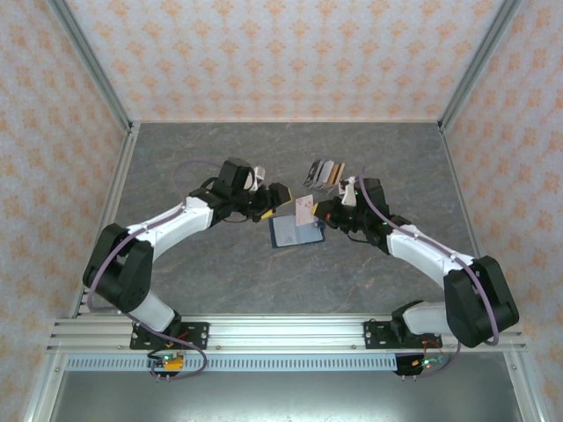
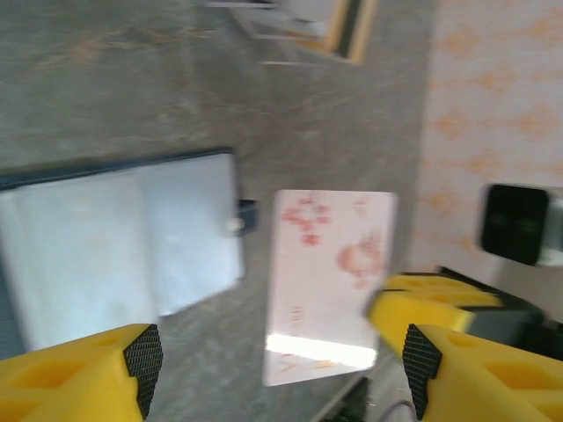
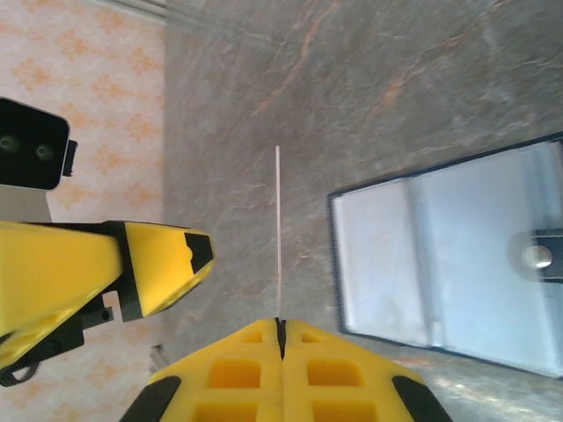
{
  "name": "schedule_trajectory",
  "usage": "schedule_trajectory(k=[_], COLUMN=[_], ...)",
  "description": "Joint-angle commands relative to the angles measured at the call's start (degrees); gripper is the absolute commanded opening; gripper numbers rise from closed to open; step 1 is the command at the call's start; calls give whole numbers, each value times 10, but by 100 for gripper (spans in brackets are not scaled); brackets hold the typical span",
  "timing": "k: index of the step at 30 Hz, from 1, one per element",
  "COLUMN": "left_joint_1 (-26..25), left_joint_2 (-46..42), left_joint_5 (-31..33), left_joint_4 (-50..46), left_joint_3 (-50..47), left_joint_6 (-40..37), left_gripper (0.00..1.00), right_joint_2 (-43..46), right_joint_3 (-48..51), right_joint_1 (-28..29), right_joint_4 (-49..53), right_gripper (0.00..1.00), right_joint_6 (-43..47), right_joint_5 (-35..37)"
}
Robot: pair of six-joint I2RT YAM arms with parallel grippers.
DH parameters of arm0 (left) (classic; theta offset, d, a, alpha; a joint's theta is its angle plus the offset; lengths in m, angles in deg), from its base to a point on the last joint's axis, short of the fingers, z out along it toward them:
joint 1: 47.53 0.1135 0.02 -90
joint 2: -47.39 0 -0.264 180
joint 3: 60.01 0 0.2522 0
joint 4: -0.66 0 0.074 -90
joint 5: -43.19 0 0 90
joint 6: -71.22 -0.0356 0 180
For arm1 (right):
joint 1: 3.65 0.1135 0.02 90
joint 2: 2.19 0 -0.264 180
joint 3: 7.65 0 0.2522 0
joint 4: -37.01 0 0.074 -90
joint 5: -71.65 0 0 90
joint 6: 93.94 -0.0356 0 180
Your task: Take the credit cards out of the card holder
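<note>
Card holder (image 1: 288, 233), a flat navy-blue folding wallet: lay open mid-frame on grey stone-look table (image 1: 220, 281), just below both grippers. Pinched white pink-printed credit card (image 1: 304, 208) upright in closed right gripper (image 1: 317, 211); held left gripper (image 1: 281, 197) wide just left, card's face toward it.

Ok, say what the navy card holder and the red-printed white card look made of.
Open navy-blue folding card holder: probably faux leather or vinyl; its pale grey-blue inside looks smooth with a soft sheen. White card with red print: likely stiff glossy plastic; it shows a bright glare band and stands unbent.
</note>
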Motion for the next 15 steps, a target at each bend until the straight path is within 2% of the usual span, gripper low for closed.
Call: schedule_trajectory(k=[1, 4, 9, 15], left_joint_1=[1, 2, 1, 1], left_joint_2=[-9, -18, -42, -79], left_joint_5=[-55, -82, -89, -90], left_joint_4=[91, 161, 195, 208], left_joint_3=[-23, -35, -35, -35], left_joint_6=[62, 114, 149, 160], left_gripper=[76, 76, 69, 38], right_joint_2=[22, 32, 34, 36], right_joint_3=[-19, -29, -48, -58], right_joint_1=[-3, -3, -3, -2], right_joint_4=[-63, -81, -91, -110], right_gripper=[0, 0, 0, 0], right_joint_6=[-57, -76, -100, -128], right_joint_5=[-54, -71, -90, -99])
